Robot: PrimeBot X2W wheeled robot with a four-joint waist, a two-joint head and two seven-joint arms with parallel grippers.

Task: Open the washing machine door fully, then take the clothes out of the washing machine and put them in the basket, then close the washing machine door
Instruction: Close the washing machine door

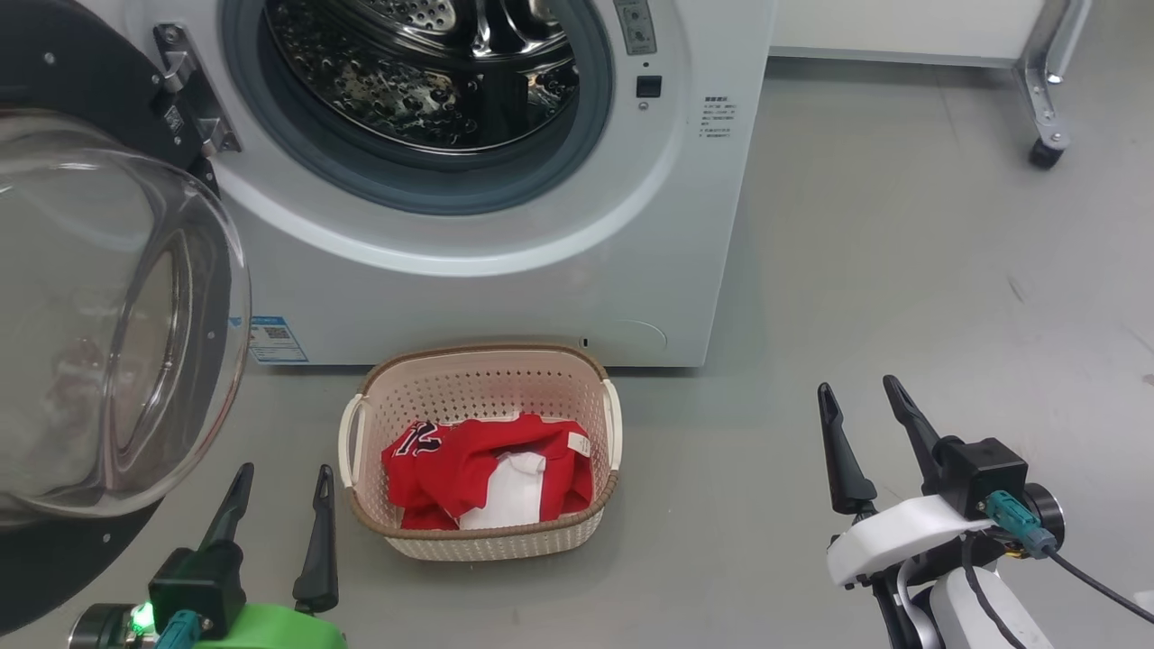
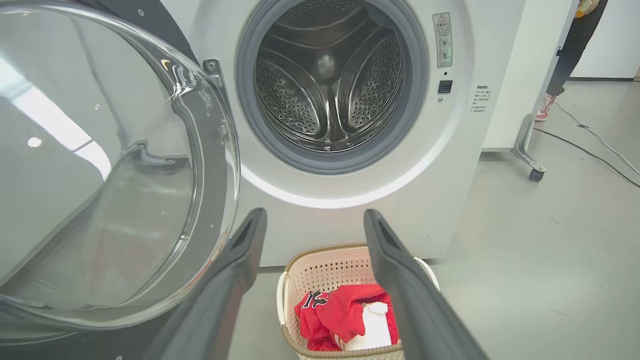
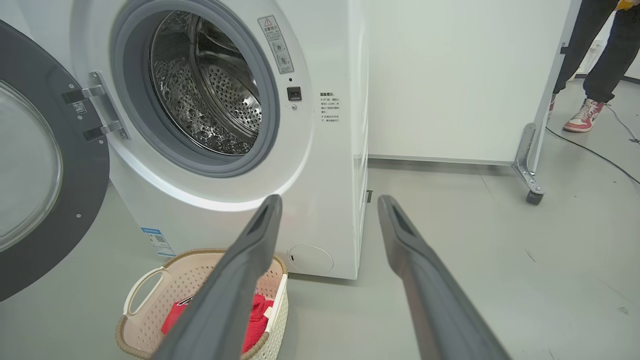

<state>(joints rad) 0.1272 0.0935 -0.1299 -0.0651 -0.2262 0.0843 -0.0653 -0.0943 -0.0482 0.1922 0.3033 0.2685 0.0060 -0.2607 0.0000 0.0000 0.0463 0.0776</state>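
1. Twice showing spread, empty fingers: holding the left gripper (image 1: 284, 473) released at the lower left of the head view, just left of the basket (image 1: 487, 383) and near the lower edge of the washing machine door (image 1: 108, 315).
2. Holding the right gripper (image 1: 858, 388) likewise parted on nothing, well right of the basket, over the grey floor (image 1: 902, 270).
3. Showing the clothes (image 1: 469, 460) lying crumpled inside the basket, red around a white panel, dark numerals facing up at their left end.
4. Showing the basket standing on the floor just in front of the washing machine (image 1: 541, 288), below its opening.
5. Showing the door standing swung wide to the left on its hinge, clear bowl bulging toward the camera, and the steel drum (image 1: 406, 72) lying exposed behind the grey gasket.
6. Catching, in the right wrist view, a person's dark trouser legs and a red-and-white shoe (image 3: 582, 115) at the far right.
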